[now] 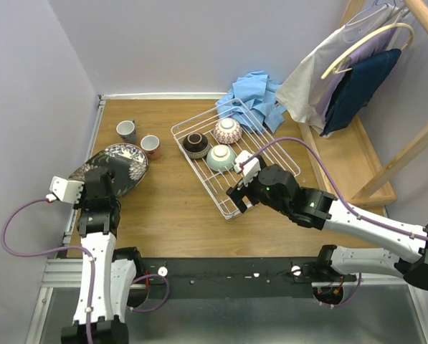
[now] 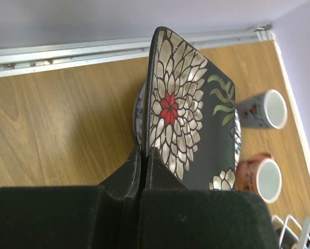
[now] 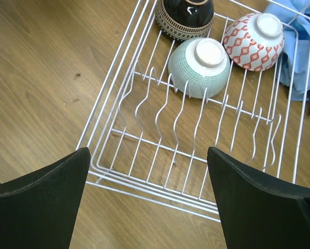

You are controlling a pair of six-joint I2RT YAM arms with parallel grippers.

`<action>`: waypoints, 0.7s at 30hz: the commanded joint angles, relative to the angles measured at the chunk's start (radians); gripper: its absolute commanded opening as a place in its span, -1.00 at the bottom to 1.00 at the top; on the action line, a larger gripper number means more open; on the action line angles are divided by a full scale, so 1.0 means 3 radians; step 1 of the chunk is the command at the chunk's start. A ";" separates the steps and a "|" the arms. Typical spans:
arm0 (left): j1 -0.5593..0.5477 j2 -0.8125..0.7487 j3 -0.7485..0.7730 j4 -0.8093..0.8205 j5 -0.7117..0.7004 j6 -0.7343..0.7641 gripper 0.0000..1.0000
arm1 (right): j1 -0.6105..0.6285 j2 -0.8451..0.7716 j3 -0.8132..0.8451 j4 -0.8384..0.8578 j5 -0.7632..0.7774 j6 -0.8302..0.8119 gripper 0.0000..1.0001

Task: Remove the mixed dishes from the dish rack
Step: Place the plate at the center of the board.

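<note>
My left gripper (image 2: 145,151) is shut on the near edge of a black square floral plate (image 2: 191,109), held tilted over round patterned plates (image 1: 131,161) at the table's left. A grey cup (image 1: 126,130) and an orange-red cup (image 1: 150,146) stand beside them. The white wire dish rack (image 1: 206,190) holds a brown bowl (image 1: 196,144), a pale green bowl (image 1: 221,158) and a pink patterned bowl (image 1: 227,130), all upside down. My right gripper (image 3: 148,162) is open and empty over the rack's near end (image 3: 160,181), with the green bowl (image 3: 201,67) ahead of it.
A blue cloth (image 1: 257,97) lies behind the rack. A wooden clothes rack (image 1: 386,107) with hanging clothes stands at the right. Walls close in the left and back sides.
</note>
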 commanded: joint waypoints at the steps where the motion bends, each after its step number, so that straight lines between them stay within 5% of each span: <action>1: 0.0372 0.0125 -0.0053 0.0873 0.0336 -0.0423 -1.00 | -0.0025 -0.0135 -0.0173 -0.0040 -0.0125 0.0220 1.00; 13: 0.0684 0.0887 -0.0120 0.1436 0.1022 -0.0188 -1.00 | -0.0066 -0.0109 -0.0271 0.0036 -0.0109 0.0195 1.00; 21: 0.0715 0.0979 -0.0182 0.1533 0.0996 0.0062 -0.34 | -0.0087 -0.0033 -0.0266 0.0026 -0.0109 0.0179 1.00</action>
